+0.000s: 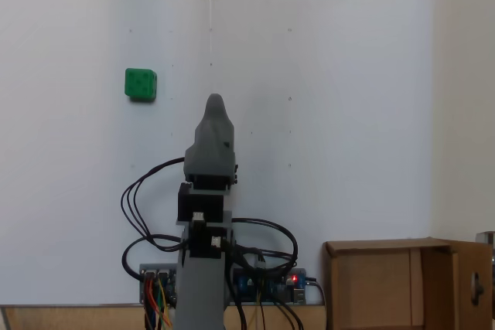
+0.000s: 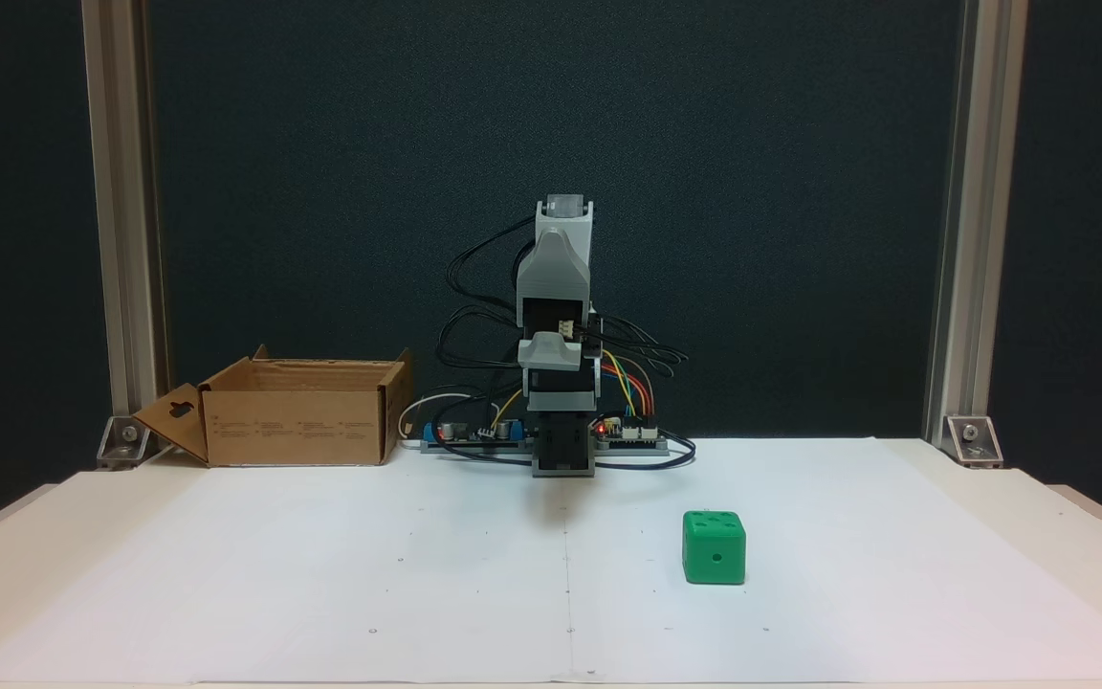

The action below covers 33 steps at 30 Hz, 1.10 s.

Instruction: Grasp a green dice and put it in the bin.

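- Right now the arm [image 2: 561, 344] is sitting folded up over its base at the back of the table, with dark and coloured wires [image 2: 632, 378] looping out on both sides.
- Its gripper [image 1: 215, 106] is pointing out over the white sheet [image 2: 417, 593]; the two jaws are lying one behind the other, so I cannot tell whether it is open or closed.
- Nothing is showing between the jaws.
- Meanwhile the green dice [image 2: 715, 547] is resting on the white sheet, well apart from the gripper. In one fixed view it is lying toward the upper left [image 1: 141, 84]; in the other it is lying in front of the base and to the right.
- Further off, the bin [image 2: 297, 413] is standing at the back edge beside the base, its top open and a flap sticking out to the side, on the opposite side from the dice [image 1: 402, 284].
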Each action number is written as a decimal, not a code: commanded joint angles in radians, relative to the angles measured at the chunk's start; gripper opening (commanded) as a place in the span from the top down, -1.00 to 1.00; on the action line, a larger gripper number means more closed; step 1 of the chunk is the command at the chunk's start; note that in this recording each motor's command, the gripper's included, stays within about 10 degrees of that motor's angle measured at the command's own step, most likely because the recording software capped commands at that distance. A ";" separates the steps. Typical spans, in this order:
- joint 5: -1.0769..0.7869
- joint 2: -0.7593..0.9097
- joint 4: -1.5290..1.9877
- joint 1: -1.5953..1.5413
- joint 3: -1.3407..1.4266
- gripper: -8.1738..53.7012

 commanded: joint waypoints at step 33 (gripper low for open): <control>0.003 0.081 0.761 0.144 -0.399 -0.73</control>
